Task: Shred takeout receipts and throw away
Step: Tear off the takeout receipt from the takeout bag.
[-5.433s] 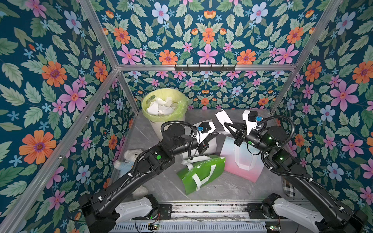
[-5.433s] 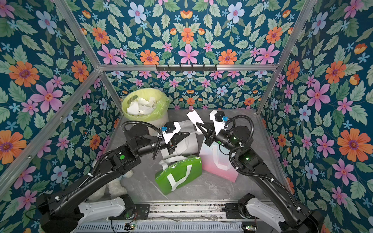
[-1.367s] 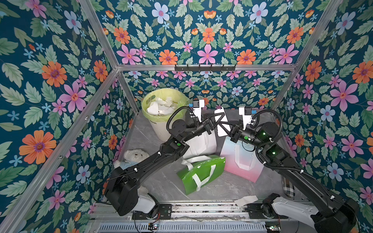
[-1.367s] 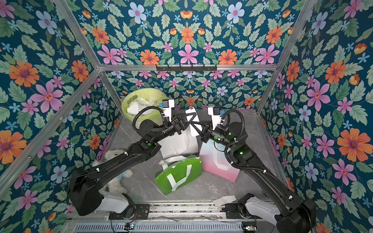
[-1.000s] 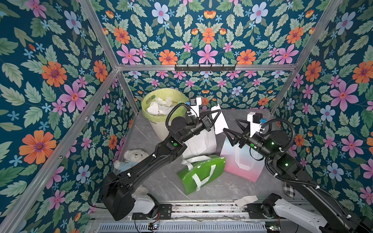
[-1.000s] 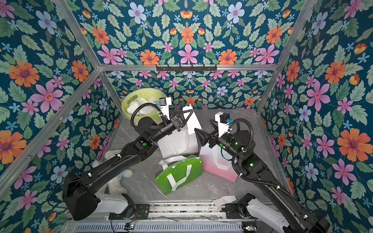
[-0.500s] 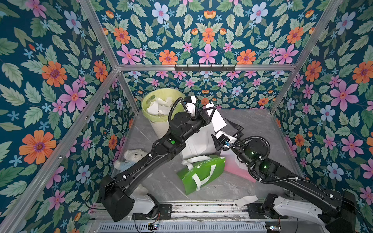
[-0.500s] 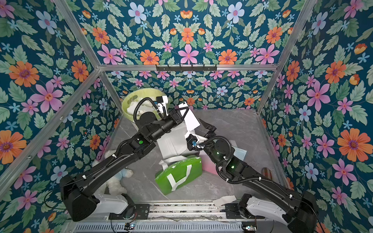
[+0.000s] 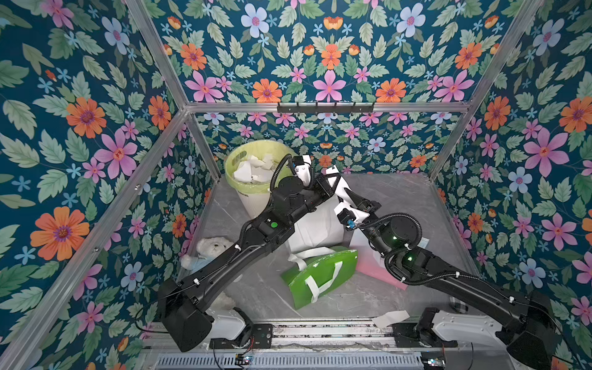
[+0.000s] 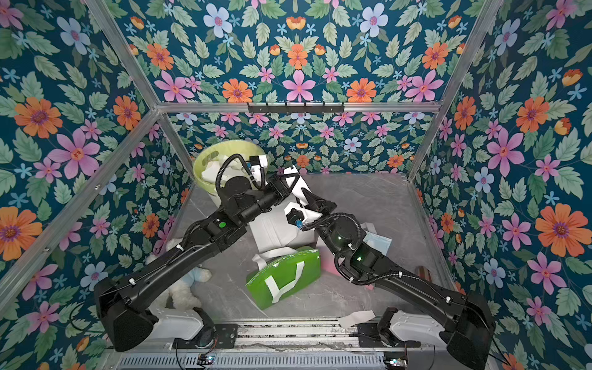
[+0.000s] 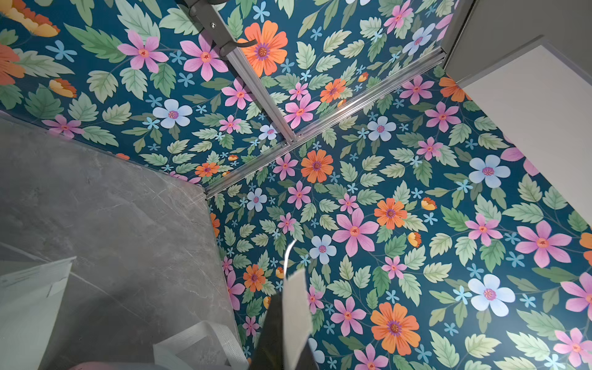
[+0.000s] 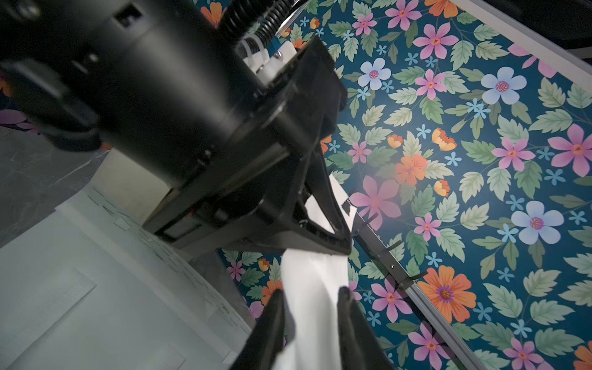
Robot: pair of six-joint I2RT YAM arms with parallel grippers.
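Note:
A white receipt hangs in the air above the white tote bag, just right of the bin. My left gripper is shut on its upper end; the left wrist view shows that receipt edge-on, pinched at the left gripper. From below, my right gripper has come up round the sheet's lower end. In the right wrist view the right gripper stands a narrow gap apart, with the receipt filling that gap.
A bin with a yellow-green liner holds white paper scraps at the back left. A white tote bag, a green bag and a pink bag lie mid-floor. A teddy bear sits left, and a paper scrap lies on the front rail.
The right arm swung in from the right and low, bringing its wide-open jaws up round the receipt and narrowing them. The left gripper, still holding the receipt, drifted slightly toward the bin.

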